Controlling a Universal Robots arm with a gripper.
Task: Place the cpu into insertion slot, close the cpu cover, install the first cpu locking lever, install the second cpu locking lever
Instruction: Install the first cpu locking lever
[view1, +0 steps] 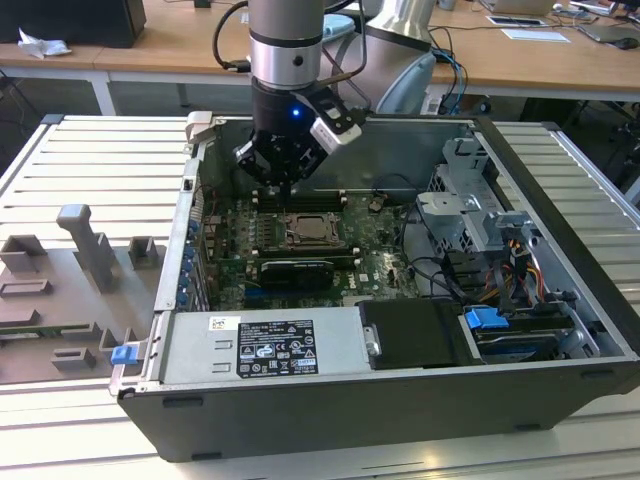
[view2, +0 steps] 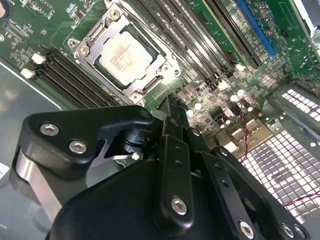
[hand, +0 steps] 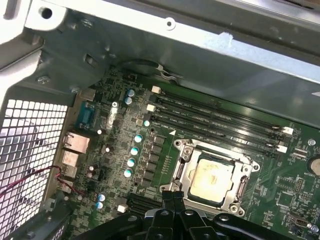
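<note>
inside the open computer case (view1: 560, 300), my gripper (view1: 284, 190) hangs over the green motherboard (view1: 375, 265), fingertips pointing down at the black memory slots (view1: 300, 200) just beside the socket. in both wrist views the claw (hand: 172, 196) (view2: 172, 102) reads as closed, its two fingers pressed together with nothing between them.

the cpu (view2: 125, 54) (hand: 212, 177), pale and square, already sits in the insertion slot (view2: 141, 37) mid-board; in the exterior view i see it (view1: 311, 231) just in front of the fingertips, near them but not touched. the cpu cover (view2: 92, 37) (hand: 186, 167) lies flat around the chip, which shows through its window. i cannot tell whether the locking levers are hooked.

at the near edge of the case lies a grey box (view1: 260, 345) with a white label. the case stands on a ribbed grey table (view1: 100, 160), with grey fixtures (view1: 90, 250) towards the exterior view's left.
</note>
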